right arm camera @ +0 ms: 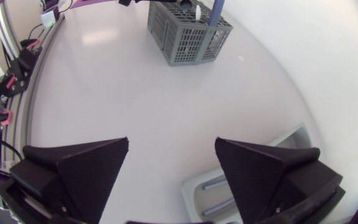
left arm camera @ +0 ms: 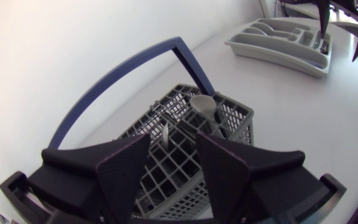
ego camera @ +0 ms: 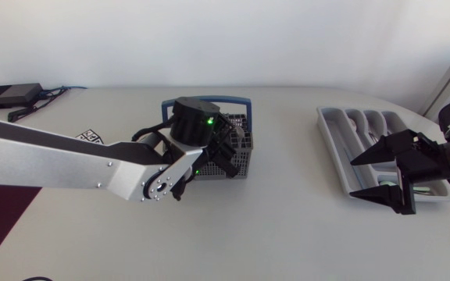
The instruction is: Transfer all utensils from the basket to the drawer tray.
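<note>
Spoon (left arm camera: 202, 107) and a thin pale utensil handle (left arm camera: 165, 134) stand upright in the grey basket (left arm camera: 235, 127) in our left wrist view. Our left gripper (left arm camera: 173, 149) hangs right over the basket, its two fingers spread and nothing held between them. The pale handle rises in the gap just ahead of the fingertips, and the spoon's bowl stands a little beyond one finger. We see neither touched. The basket's blue handle (left arm camera: 123, 81) arches past both. Well apart from the basket lies the grey drawer tray (left arm camera: 272, 56), with our right gripper (left arm camera: 340, 28) above it.

In the head view our left arm (ego camera: 69, 160) reaches the basket from the side away from the tray. Its gripper covers much of the basket's grid, but we can make out the spoon's pale bowl beside it. Our right gripper is spread wide and empty over the tray's edge that faces the basket. A black power adapter (ego camera: 6, 95) lies far from the basket, at the table's (ego camera: 287, 234) back edge.

In the right wrist view the fingers stand wide apart around nothing, one of them over the tray's corner. The basket sits well ahead across bare table, a pale utensil tip showing above its rim beside the blue handle.
</note>
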Controlling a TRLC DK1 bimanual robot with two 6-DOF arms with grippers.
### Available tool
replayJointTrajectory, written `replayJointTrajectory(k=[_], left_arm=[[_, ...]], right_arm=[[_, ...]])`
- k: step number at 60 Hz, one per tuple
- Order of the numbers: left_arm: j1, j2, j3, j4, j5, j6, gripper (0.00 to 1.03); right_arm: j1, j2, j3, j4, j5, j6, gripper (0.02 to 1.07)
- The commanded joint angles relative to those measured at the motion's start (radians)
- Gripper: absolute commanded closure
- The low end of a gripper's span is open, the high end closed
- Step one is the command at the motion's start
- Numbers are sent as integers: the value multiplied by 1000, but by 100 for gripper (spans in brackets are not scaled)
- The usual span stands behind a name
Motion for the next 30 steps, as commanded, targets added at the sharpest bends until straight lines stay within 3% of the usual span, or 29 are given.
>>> replayJointTrajectory(k=[1, 30], left_arm=[[4, -6, -27, 28, -11, 23, 54], [23, 72, 9, 84, -11, 26, 53]], right_arm=[[17, -11, -35, 12, -16, 28, 7], [43, -6, -55, 47, -23, 34, 7]])
